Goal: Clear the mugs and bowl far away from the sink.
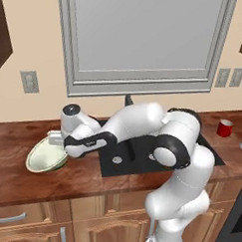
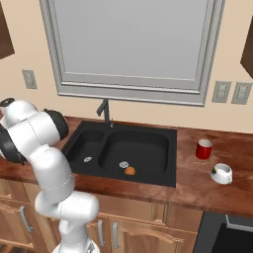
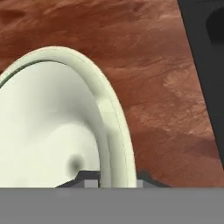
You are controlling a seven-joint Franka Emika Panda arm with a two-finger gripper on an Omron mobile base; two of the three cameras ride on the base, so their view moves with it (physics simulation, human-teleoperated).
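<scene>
Since the bowl [image 1: 45,156] sits on the tabletop [image 1: 20,181] left of the sink [image 2: 126,148], the hand [image 3: 111,181] straddles its near rim, fingers narrowed on it; the lift must carry it leftward, away from the sink.

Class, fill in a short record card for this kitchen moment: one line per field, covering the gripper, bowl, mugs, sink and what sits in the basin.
gripper: fingertips either side of the bowl's rim
bowl: pale green-cream, on the counter left of the sink
red mug: upright, right of the sink
white mug: nearer the front edge than the red mug
sink: black, double basin
orange ball: in the right basin
</scene>
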